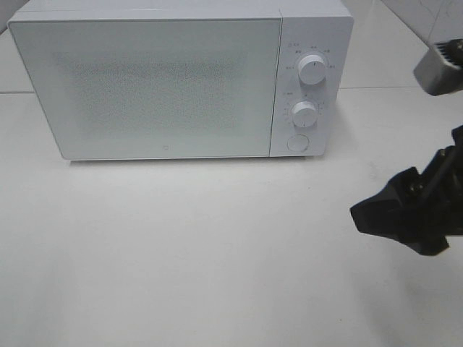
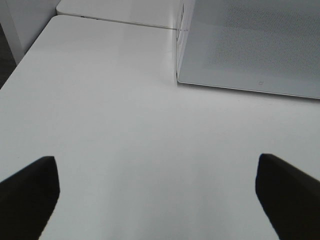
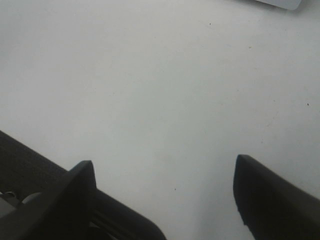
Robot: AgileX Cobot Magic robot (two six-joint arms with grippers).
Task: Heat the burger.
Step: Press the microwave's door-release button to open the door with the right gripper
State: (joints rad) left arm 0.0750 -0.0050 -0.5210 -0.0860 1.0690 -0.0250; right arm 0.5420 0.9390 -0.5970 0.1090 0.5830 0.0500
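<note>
The burger is not visible in any view. A white microwave (image 1: 152,87) stands at the back of the white table (image 1: 181,246) with its frosted door shut. My right gripper (image 1: 383,213) hovers at the right edge, in front of and to the right of the microwave. In the right wrist view it (image 3: 165,175) is open, with only bare table between its black fingers (image 3: 82,192). My left gripper (image 2: 157,175) is out of the high view. Its wrist view shows it open wide over bare table, facing the microwave's (image 2: 250,45) left front corner.
The microwave's control panel on its right side carries an upper knob (image 1: 312,69), a lower knob (image 1: 304,114) and a round button (image 1: 297,142). A grey part (image 1: 441,69) juts in at the far right. The table's left edge (image 2: 20,65) shows in the left wrist view.
</note>
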